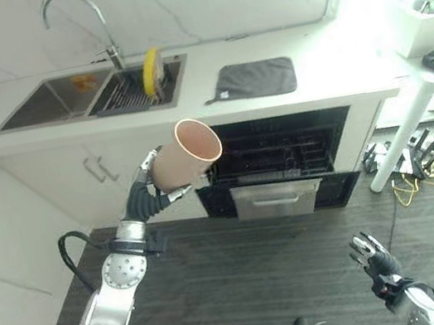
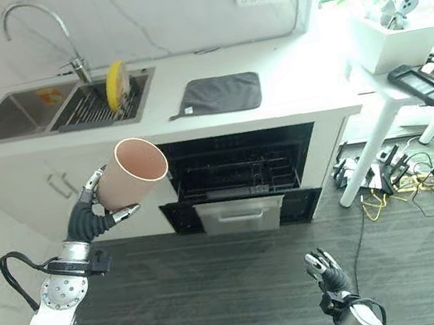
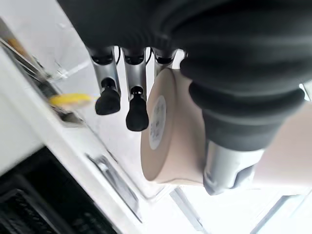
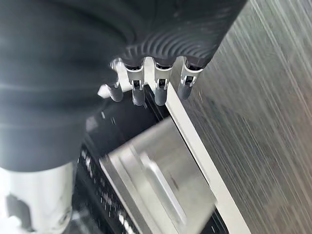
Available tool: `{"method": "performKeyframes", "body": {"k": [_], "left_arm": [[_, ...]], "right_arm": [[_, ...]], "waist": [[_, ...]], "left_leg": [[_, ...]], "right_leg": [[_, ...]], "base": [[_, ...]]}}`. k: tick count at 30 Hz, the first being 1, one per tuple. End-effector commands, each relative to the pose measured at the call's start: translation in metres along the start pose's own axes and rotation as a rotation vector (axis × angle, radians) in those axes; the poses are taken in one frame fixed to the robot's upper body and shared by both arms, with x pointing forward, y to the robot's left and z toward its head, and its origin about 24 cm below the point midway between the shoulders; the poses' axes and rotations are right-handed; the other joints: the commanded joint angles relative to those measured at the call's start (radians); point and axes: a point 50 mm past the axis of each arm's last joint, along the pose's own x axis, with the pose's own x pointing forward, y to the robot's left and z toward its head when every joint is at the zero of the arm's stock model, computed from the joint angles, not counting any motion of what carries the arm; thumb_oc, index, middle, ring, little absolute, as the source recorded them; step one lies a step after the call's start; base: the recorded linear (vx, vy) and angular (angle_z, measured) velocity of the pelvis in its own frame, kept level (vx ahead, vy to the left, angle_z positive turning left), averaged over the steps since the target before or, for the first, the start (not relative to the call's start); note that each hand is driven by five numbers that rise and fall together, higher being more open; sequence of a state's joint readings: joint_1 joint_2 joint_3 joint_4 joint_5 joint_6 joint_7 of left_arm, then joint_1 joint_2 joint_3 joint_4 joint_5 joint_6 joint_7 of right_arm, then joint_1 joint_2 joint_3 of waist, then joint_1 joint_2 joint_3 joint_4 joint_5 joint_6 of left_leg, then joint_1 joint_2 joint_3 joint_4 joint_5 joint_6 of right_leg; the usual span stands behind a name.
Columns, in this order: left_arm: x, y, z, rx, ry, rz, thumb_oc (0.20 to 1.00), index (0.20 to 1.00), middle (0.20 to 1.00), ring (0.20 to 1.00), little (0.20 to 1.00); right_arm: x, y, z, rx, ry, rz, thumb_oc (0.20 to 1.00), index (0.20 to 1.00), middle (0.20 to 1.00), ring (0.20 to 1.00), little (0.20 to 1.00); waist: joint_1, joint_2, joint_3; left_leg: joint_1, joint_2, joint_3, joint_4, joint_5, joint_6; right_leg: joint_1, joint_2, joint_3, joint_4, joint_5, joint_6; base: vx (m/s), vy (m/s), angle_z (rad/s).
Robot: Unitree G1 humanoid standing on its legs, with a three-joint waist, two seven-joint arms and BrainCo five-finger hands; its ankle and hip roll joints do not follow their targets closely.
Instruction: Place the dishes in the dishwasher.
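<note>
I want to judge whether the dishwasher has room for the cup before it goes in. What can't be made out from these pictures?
- Dishwasher interior: the eye views show dark racks in shadow; whether anything sits in them is unreadable.
- Pink cup: the left hand covers its lower part; the wrist view cuts off its mouth.
- Yellow dish in the sink rack: edge-on and small, so its type is uncertain.
- Orange item in the sink basin: too small to identify.

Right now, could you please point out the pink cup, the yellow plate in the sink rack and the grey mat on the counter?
pink cup (image 1: 186,161), left eye view, on its outer side wall.
yellow plate (image 2: 115,85), right eye view, on its face.
grey mat (image 1: 255,78), left eye view, at its middle.
</note>
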State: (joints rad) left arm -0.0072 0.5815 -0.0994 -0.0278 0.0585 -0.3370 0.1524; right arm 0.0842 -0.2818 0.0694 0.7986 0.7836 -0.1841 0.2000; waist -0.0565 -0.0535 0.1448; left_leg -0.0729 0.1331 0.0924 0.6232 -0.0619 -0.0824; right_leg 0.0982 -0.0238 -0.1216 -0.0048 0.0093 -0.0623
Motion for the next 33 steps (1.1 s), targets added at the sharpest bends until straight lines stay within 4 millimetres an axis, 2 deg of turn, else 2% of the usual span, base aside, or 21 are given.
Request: {"method": "performKeyframes", "body": {"k": [1, 2, 3, 4, 7, 8, 10, 12, 18, 23, 25, 26, 28, 29, 30, 31, 32, 33], "left_arm": [[0.017, 0.015, 0.025, -0.002, -0.160, 0.063, 0.200, 0.200, 0.200, 0.200, 0.200], [0.017, 0.014, 0.024, -0.003, -0.158, 0.068, 0.200, 0.200, 0.200, 0.200, 0.200], [0.017, 0.014, 0.025, -0.004, -0.156, 0.074, 0.200, 0.200, 0.200, 0.200, 0.200], [0.017, 0.014, 0.025, -0.004, -0.155, 0.074, 0.200, 0.200, 0.200, 0.200, 0.200], [0.018, 0.011, 0.025, -0.014, -0.167, 0.066, 0.200, 0.200, 0.200, 0.200, 0.200], [0.019, 0.010, 0.024, -0.017, -0.171, 0.061, 0.200, 0.200, 0.200, 0.200, 0.200], [0.021, 0.009, 0.024, -0.019, -0.178, 0.048, 0.200, 0.200, 0.200, 0.200, 0.200], [0.023, 0.008, 0.023, -0.015, -0.177, 0.042, 0.200, 0.200, 0.200, 0.200, 0.200], [0.034, 0.020, 0.027, 0.040, -0.178, 0.045, 0.200, 0.200, 0.200, 0.200, 0.200], [0.036, 0.022, 0.028, 0.038, -0.170, 0.048, 0.200, 0.200, 0.200, 0.200, 0.200], [0.036, 0.019, 0.029, 0.039, -0.173, 0.029, 0.200, 0.200, 0.200, 0.200, 0.200], [0.036, 0.014, 0.033, 0.082, -0.198, 0.004, 0.200, 0.200, 0.200, 0.200, 0.200], [0.037, 0.011, 0.036, 0.099, -0.218, -0.009, 0.200, 0.200, 0.200, 0.200, 0.200], [0.042, 0.009, 0.043, 0.134, -0.255, -0.031, 0.200, 0.200, 0.200, 0.200, 0.200], [0.044, 0.009, 0.045, 0.138, -0.262, -0.033, 0.200, 0.200, 0.200, 0.200, 0.200], [0.048, 0.010, 0.048, 0.130, -0.267, -0.030, 0.200, 0.200, 0.200, 0.200, 0.200], [0.052, 0.010, 0.052, 0.123, -0.274, -0.024, 0.200, 0.200, 0.200, 0.200, 0.200], [0.054, 0.011, 0.053, 0.125, -0.269, -0.018, 0.200, 0.200, 0.200, 0.200, 0.200]], "right_arm": [[0.002, -0.004, 0.017, -0.061, -0.062, 0.021, 1.000, 1.000, 1.000, 1.000, 1.000], [0.002, -0.004, 0.017, -0.064, -0.056, 0.020, 1.000, 1.000, 1.000, 1.000, 1.000], [0.001, -0.005, 0.016, -0.065, -0.049, 0.017, 1.000, 1.000, 1.000, 1.000, 1.000], [0.001, -0.005, 0.016, -0.065, -0.049, 0.017, 1.000, 1.000, 1.000, 1.000, 1.000], [-0.003, -0.009, 0.012, -0.049, -0.045, 0.004, 1.000, 1.000, 1.000, 1.000, 1.000], [-0.003, -0.010, 0.011, -0.049, -0.046, 0.003, 1.000, 1.000, 1.000, 1.000, 1.000], [-0.004, -0.011, 0.009, -0.045, -0.053, -0.007, 1.000, 1.000, 1.000, 1.000, 1.000], [-0.004, -0.012, 0.008, -0.035, -0.055, -0.018, 1.000, 1.000, 1.000, 1.000, 1.000], [-0.003, -0.002, 0.003, -0.013, -0.050, 0.009, 1.000, 1.000, 1.000, 1.000, 1.000], [0.001, 0.009, 0.000, -0.016, -0.035, 0.025, 1.000, 1.000, 1.000, 1.000, 1.000], [0.003, 0.011, 0.000, -0.003, -0.041, 0.022, 1.000, 1.000, 1.000, 1.000, 1.000], [0.004, 0.018, 0.000, -0.005, -0.048, 0.036, 1.000, 1.000, 1.000, 1.000, 1.000], [0.003, 0.019, 0.000, -0.010, -0.048, 0.042, 1.000, 1.000, 1.000, 1.000, 1.000], [-0.001, 0.016, -0.007, -0.019, -0.029, 0.041, 1.000, 1.000, 1.000, 1.000, 1.000], [-0.002, 0.013, -0.010, -0.012, -0.017, 0.029, 1.000, 1.000, 1.000, 1.000, 1.000], [-0.004, 0.008, -0.014, 0.005, -0.007, 0.012, 1.000, 1.000, 1.000, 1.000, 1.000], [-0.006, 0.003, -0.017, 0.028, -0.005, -0.002, 1.000, 1.000, 1.000, 1.000, 1.000], [-0.007, 0.001, -0.019, 0.029, -0.004, -0.002, 1.000, 1.000, 1.000, 1.000, 1.000]], "waist": [[-0.009, 0.036, 0.007], [-0.004, 0.040, 0.008], [0.001, 0.050, 0.008], [0.001, 0.050, 0.009], [0.011, 0.068, 0.008], [0.012, 0.069, 0.005], [0.006, 0.071, -0.005], [0.004, 0.073, -0.012], [0.005, 0.072, -0.035], [0.029, 0.060, -0.046], [0.036, 0.058, -0.048], [0.029, 0.054, -0.040], [0.020, 0.056, -0.034], [0.001, 0.061, -0.022], [-0.001, 0.058, -0.018], [-0.001, 0.058, -0.016], [-0.003, 0.059, -0.011], [-0.007, 0.056, -0.007]], "left_leg": [[0.096, -0.047, 0.037, -0.404, 0.015, 0.039], [0.108, -0.063, 0.021, -0.478, 0.025, 0.034], [0.103, -0.055, 0.018, -0.575, 0.059, 0.018], [0.111, -0.056, 0.019, -0.587, 0.065, 0.018], [0.083, -0.016, 0.046, -0.693, 0.157, -0.025], [0.080, -0.010, 0.059, -0.695, 0.159, -0.028], [0.089, 0.000, 0.093, -0.700, 0.151, -0.024], [0.100, -0.002, 0.094, -0.702, 0.144, -0.022], [0.137, -0.045, 0.063, -0.710, 0.095, 0.009], [0.142, -0.067, 0.069, -0.710, 0.075, 0.035], [0.138, -0.075, 0.074, -0.710, 0.073, 0.053], [0.135, -0.091, 0.074, -0.710, 0.073, 0.078], [0.137, -0.097, 0.069, -0.710, 0.069, 0.087], [0.142, -0.105, 0.048, -0.710, 0.059, 0.094], [0.148, -0.107, 0.046, -0.710, 0.055, 0.090], [0.151, -0.101, 0.046, -0.710, 0.058, 0.078], [0.158, -0.092, 0.045, -0.710, 0.055, 0.065], [0.167, -0.085, 0.051, -0.710, 0.044, 0.057]], "right_leg": [[0.014, -0.038, 0.037, 0.020, -0.023, 0.132], [0.025, -0.035, 0.041, 0.011, -0.026, 0.138], [0.043, -0.026, 0.040, -0.001, -0.034, 0.141], [0.046, -0.027, 0.040, -0.003, -0.034, 0.141], [0.105, -0.025, 0.009, -0.030, -0.071, 0.142], [0.116, -0.031, -0.004, -0.036, -0.075, 0.145], [0.123, -0.049, -0.030, -0.044, -0.076, 0.153], [0.119, -0.060, -0.038, -0.043, -0.072, 0.161], [0.098, -0.107, -0.058, -0.040, -0.045, 0.207], [0.087, -0.141, -0.079, -0.005, -0.050, 0.234], [0.075, -0.137, -0.076, 0.057, -0.069, 0.235], [0.020, -0.126, -0.049, 0.207, -0.046, 0.246], [-0.030, -0.119, -0.022, 0.293, -0.029, 0.248], [-0.124, -0.105, 0.004, 0.407, -0.003, 0.241], [-0.134, -0.119, -0.010, 0.388, 0.006, 0.235], [-0.118, -0.142, -0.023, 0.289, -0.010, 0.224], [-0.097, -0.166, -0.031, 0.183, -0.002, 0.222], [-0.094, -0.198, -0.028, 0.107, 0.050, 0.235]], "base": [[0.27, 0.104, -0.22], [0.21, 0.114, -0.06], [0.15, 0.076, -0.20], [0.15, 0.085, -0.29], [0.15, 0.117, -0.36], [0.14, 0.149, -0.41], [0.10, 0.130, -0.21], [0.09, 0.126, -0.03], [0.11, 0.149, 0.17], [0.09, 0.115, 0.02], [0.07, 0.144, -0.17], [0.03, 0.150, -0.19], [0.01, 0.105, -0.06], [0.03, 0.036, 0.01], [0.05, -0.026, 0.04], [0.08, -0.168, 0.10], [0.09, -0.257, 0.19], [0.09, -0.294, 0.21]]}}
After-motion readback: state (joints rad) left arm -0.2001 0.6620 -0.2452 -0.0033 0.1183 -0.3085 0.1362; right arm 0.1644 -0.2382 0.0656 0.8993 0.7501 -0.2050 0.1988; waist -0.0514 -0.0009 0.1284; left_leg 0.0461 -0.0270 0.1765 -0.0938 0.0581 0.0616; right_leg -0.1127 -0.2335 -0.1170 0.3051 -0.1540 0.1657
